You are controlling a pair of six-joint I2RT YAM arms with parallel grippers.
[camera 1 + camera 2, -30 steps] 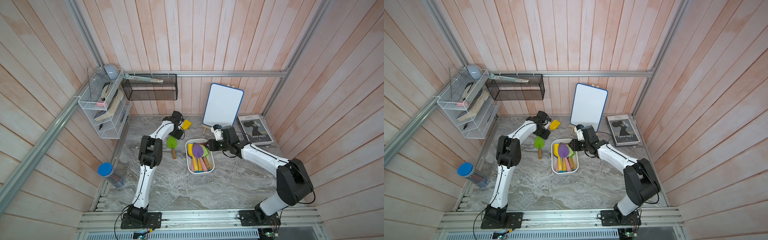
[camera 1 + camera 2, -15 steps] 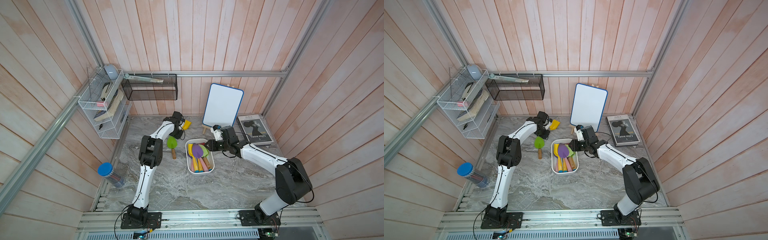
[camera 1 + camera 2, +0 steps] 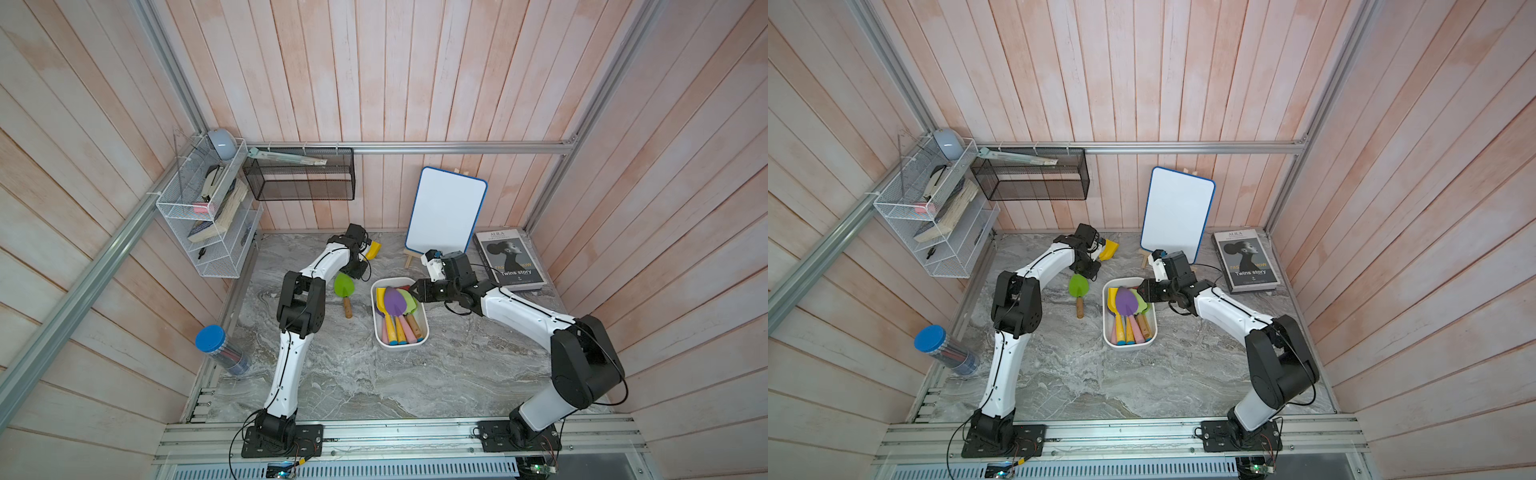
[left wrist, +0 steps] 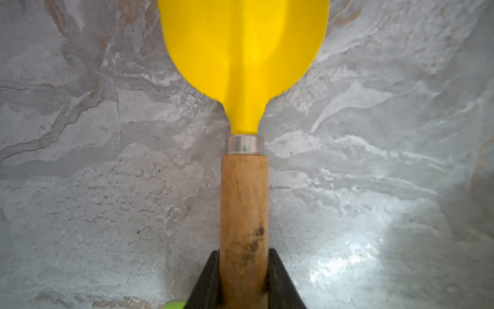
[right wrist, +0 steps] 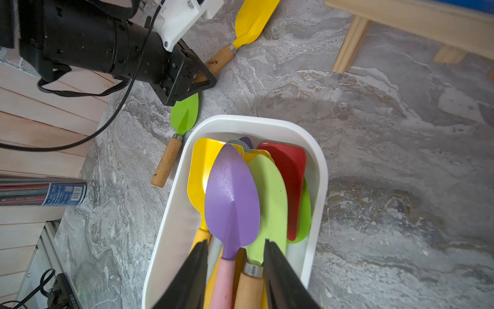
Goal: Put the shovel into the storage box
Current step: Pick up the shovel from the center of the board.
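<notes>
A yellow shovel (image 3: 373, 249) (image 3: 1110, 250) with a wooden handle lies on the marble floor near the back wall. My left gripper (image 4: 243, 256) is shut on that handle, both black fingers pressing its sides, with the blade (image 4: 243, 53) stretching ahead. The white storage box (image 3: 399, 345) (image 3: 1129, 345) (image 5: 254, 120) sits mid-floor and holds several coloured shovels, a purple one (image 5: 232, 195) on top. My right gripper (image 5: 235, 244) (image 3: 415, 289) hovers open over the box's far end, its jaws above the back right corner. A green shovel (image 3: 344, 286) (image 5: 184, 115) lies left of the box.
A whiteboard on a wooden easel (image 3: 446, 216) and a book (image 3: 509, 259) stand at the back right. A blue-lidded jar (image 3: 222, 351) lies at the left edge. A white wire rack (image 3: 208, 216) and a black mesh basket (image 3: 299, 178) hang on the walls.
My left gripper has closed onto the yellow shovel's handle. The right arm has stayed over the box.
</notes>
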